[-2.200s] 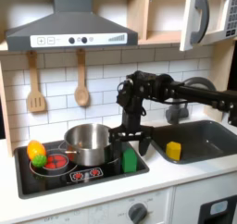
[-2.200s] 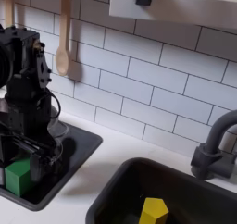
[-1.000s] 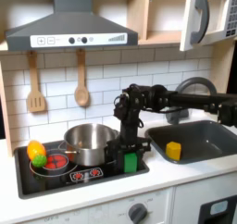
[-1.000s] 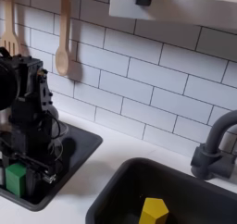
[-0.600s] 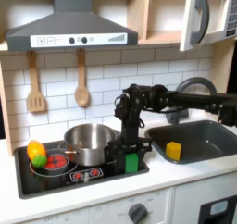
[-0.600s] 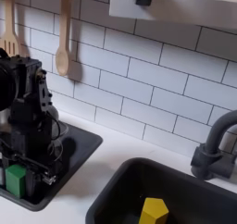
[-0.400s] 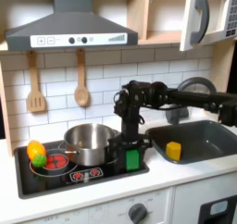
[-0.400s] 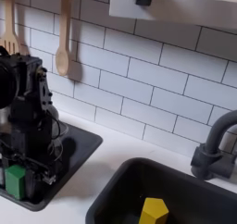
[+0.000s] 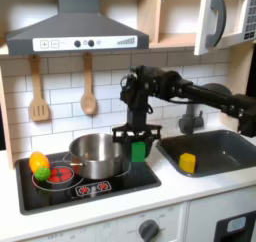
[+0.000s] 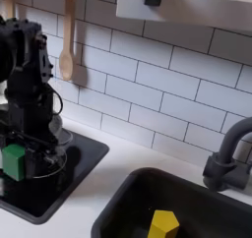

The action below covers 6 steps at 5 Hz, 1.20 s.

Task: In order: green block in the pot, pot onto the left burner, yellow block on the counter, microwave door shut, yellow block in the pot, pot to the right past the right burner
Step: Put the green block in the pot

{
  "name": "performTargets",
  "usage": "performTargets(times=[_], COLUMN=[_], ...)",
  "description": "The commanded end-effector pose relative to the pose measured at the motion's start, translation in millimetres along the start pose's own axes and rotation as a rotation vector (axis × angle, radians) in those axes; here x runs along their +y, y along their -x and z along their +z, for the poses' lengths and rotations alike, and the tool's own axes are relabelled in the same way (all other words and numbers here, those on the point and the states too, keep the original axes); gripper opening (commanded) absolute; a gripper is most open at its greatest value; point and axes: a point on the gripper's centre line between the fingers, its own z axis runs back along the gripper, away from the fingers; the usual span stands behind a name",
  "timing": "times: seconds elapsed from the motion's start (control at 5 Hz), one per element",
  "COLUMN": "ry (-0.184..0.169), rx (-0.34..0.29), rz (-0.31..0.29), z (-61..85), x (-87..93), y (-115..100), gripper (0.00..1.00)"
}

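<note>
- Counter [image 9: 190, 191]: pale worktop across the front in the first exterior view; it carries the black stove [image 9: 90, 191] and the sink. All places below are given relative to the stove.
- Microwave door [image 9: 222, 16]: white frame, pale window, grey handle; high up and well to the stove's right in the first exterior view, standing ajar.
- Sink [image 9: 215, 151]: dark grey basin just beside the stove's right edge in the first exterior view. In the second exterior view its rim [image 10: 123, 198] sits to the stove's right, with the dark faucet [image 10: 228, 153] at the far side.
- Arm [image 9: 190, 94]: black, reaching in from the first exterior view's right and ending above the stove's right part.
- Pot [image 9: 95, 154]: shiny steel, resting on the stove, about centre, just left of the gripper.
- Gripper [image 9: 139, 144]: pointing down over the stove's right part, fingers closed around the green block; also seen at the left in the second exterior view [image 10: 14, 155].
- Rounded toy [image 9: 39, 165]: yellow, green and orange, on the stove's left burner.
- Green block [image 9: 139, 151]: clamped between the fingers, lifted clear of the stove surface, beside the pot's right rim; same block in the second exterior view [image 10: 13, 160].
- Yellow block [image 9: 187, 162]: lying in the sink, right of the stove; also visible low in the basin [image 10: 162, 223].
</note>
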Motion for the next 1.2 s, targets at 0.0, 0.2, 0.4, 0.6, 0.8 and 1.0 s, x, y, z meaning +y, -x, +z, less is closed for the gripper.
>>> performTargets(times=[0.0, 0.2, 0.4, 0.6, 0.8, 1.0], ry=[-0.026, -0.031, -0.032, -0.041, -0.029, -0.024], rx=[-0.042, -0.043, -0.048, -0.050, -0.048, -0.035], rz=[0.042, 0.073, 0.086, 0.106, 0.121, 0.106], z=[25.6, 19.4, 13.6, 8.4, 1.6, -7.7], x=[19.9, 33.5, 43.5, 55.9, 61.2, 62.3], y=[-17.0, -24.2, -33.0, -39.9, -49.1, -56.5], gripper=[0.00, 0.00, 0.00, 0.00, 0.00, 0.00])
